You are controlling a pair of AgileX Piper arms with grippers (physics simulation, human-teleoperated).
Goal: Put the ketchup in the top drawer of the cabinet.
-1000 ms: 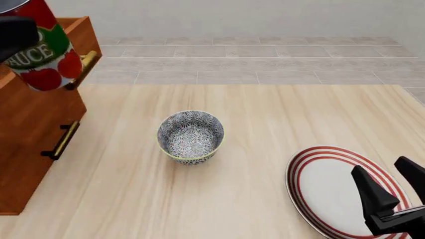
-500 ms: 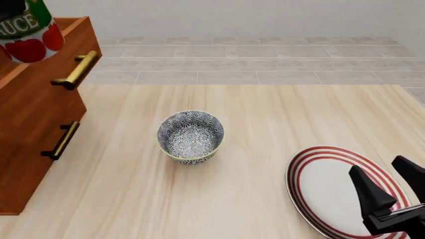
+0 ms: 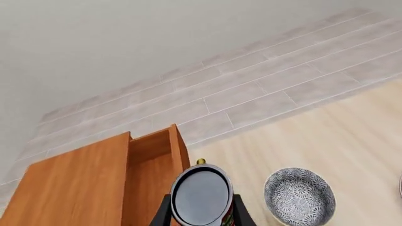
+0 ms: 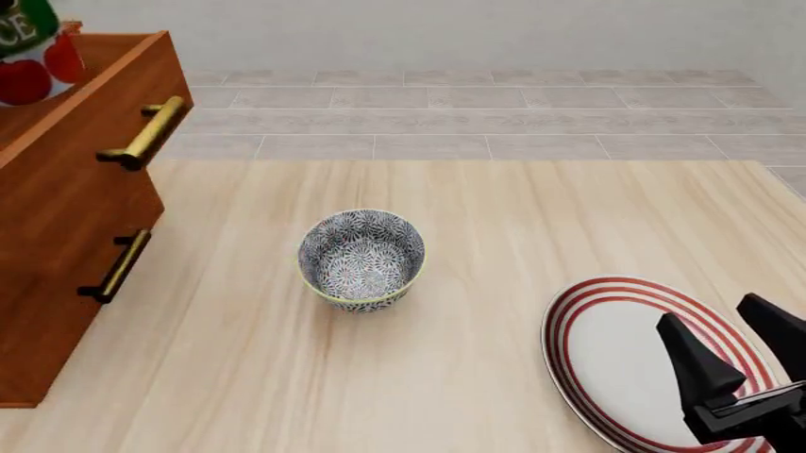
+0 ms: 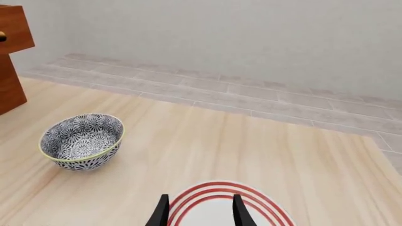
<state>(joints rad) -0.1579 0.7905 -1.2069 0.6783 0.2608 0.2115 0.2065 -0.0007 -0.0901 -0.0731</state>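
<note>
The ketchup (image 4: 28, 57), a red-labelled can with tomato pictures, hangs at the top left corner of the front view, partly cut off, above the cabinet (image 4: 63, 236). The top drawer (image 4: 120, 104) is pulled out, its brass handle (image 4: 145, 132) facing the table. In the left wrist view my left gripper (image 3: 201, 215) is shut on the ketchup's sides; the can's dark grey top (image 3: 201, 194) shows over the front of the open drawer (image 3: 150, 174). My right gripper (image 4: 737, 344) is open and empty over the striped plate (image 4: 605, 377).
A patterned bowl (image 4: 361, 260) stands mid-table, right of the cabinet. The lower drawer's handle (image 4: 116, 266) is below the open drawer. The red-striped plate lies at the front right. The bowl (image 5: 82, 140) and plate rim (image 5: 213, 189) show in the right wrist view.
The ketchup has moved up and to the left, further over the open drawer and partly out of the front view. The right gripper has barely shifted.
</note>
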